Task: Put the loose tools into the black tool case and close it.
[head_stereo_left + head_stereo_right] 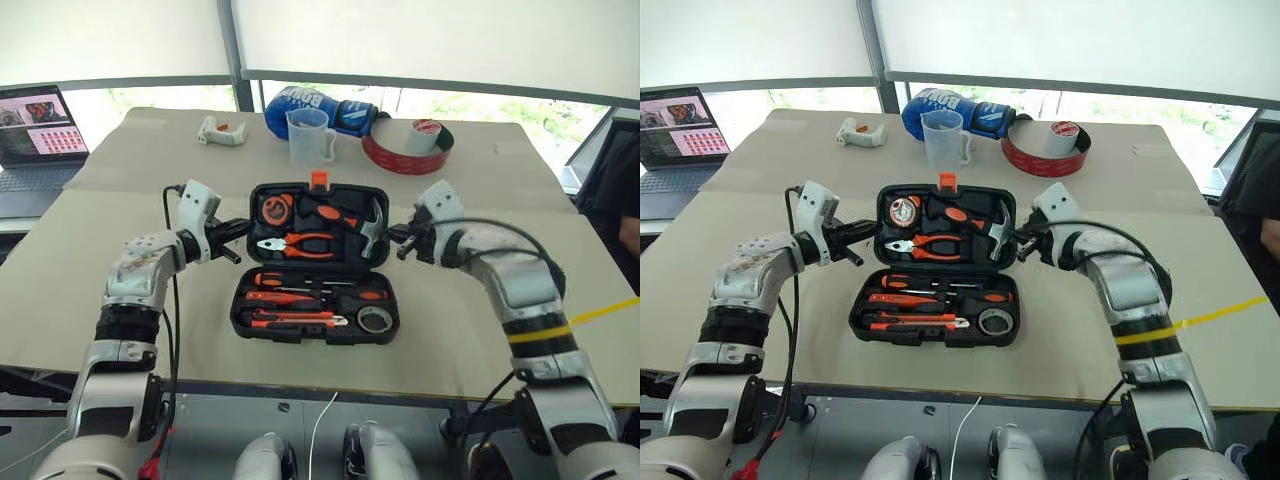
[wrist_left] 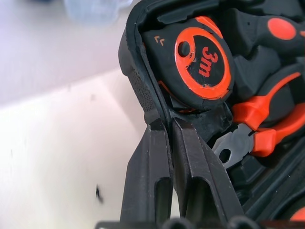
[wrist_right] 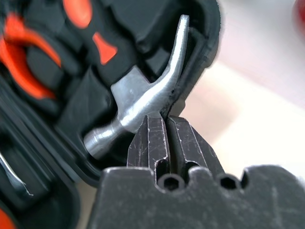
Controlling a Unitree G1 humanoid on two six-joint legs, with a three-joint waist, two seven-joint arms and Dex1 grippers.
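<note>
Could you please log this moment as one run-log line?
stage: closing lid | left gripper: shut on tool case lid left rim | right gripper: shut on right rim | tools: stowed

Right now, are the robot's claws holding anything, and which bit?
Yes. Both hold the black tool case's lid. The left claw pinches its rim beside the tape measure; the right claw pinches the opposite rim by the hammer head.

Tool case point(image 1: 316, 262) mid-table, cup point(image 1: 310, 135) behind, laptop point(image 1: 38, 135) far left (table edge).

front: bare table point(image 1: 120, 320) | behind case: measuring cup point(image 1: 310, 135)
</note>
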